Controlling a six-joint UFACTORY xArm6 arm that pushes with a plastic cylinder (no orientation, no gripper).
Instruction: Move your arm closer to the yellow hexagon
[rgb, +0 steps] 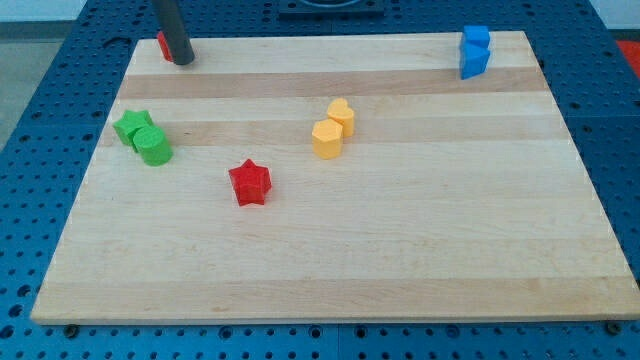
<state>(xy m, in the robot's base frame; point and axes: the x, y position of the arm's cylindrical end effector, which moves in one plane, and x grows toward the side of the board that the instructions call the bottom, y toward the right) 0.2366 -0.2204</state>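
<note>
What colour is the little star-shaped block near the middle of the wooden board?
Red: the small star-shaped block shows plainly in the camera view.

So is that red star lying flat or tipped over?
Flat. The red star shows its whole star-shaped top face, sitting level on the wooden board, touching no other block.

1. Only one view given; no second view to share anything with.
2. Set above and in front of the wooden board (330, 250), looking down at a slant toward the view's top.
3. Near edge of the board broad along the view's bottom, far edge narrower near the view's top, side edges converging upward.
4. Close enough for the board to fill most of the frame, all four corners within it, and strips of blue perforated table (40, 150) showing round the sides.
5. Rod (172, 30) cut off by the upper frame edge at top left.
</note>
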